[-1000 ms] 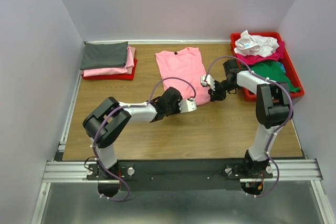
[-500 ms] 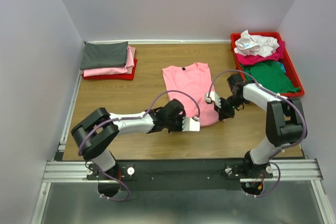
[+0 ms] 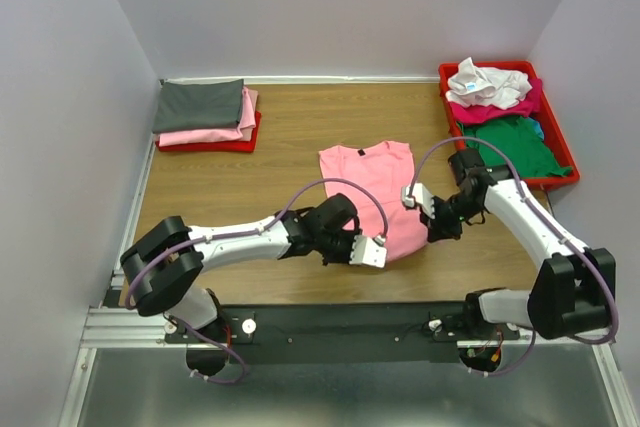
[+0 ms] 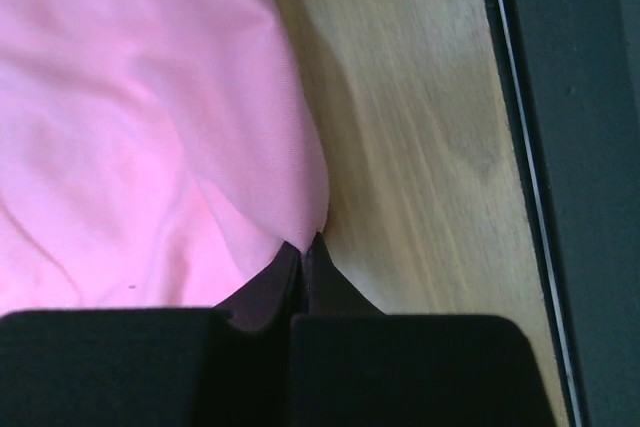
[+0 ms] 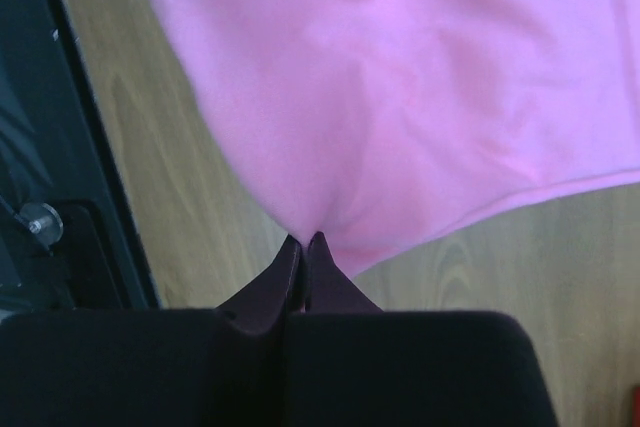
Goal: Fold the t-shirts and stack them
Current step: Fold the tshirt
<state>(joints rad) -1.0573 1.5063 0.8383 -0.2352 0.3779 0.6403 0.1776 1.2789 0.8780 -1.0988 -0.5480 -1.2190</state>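
The light pink t-shirt point(image 3: 372, 182) lies in the middle of the table, neck with its dark tag pointing to the far side. My left gripper point(image 3: 372, 250) is shut on the shirt's near left hem corner; the left wrist view shows the pink cloth point(image 4: 150, 127) pinched at the closed tips point(image 4: 303, 247). My right gripper point(image 3: 432, 222) is shut on the near right hem corner; the right wrist view shows the cloth point(image 5: 400, 77) pinched at the tips point(image 5: 305, 242). Both hold the hem close to the table's near edge.
A stack of folded shirts, dark grey on pink point(image 3: 203, 113), sits on a red tray at the back left. A red tray point(image 3: 550, 179) at the back right holds loose white, magenta and green shirts point(image 3: 515, 142). The black rail point(image 3: 350, 319) runs along the near edge.
Both grippers have pulled the pink shirt toward the near edge of the table, sliding it a little to the right. The shirt's near end is lifted off the table and hangs a little slack between them.
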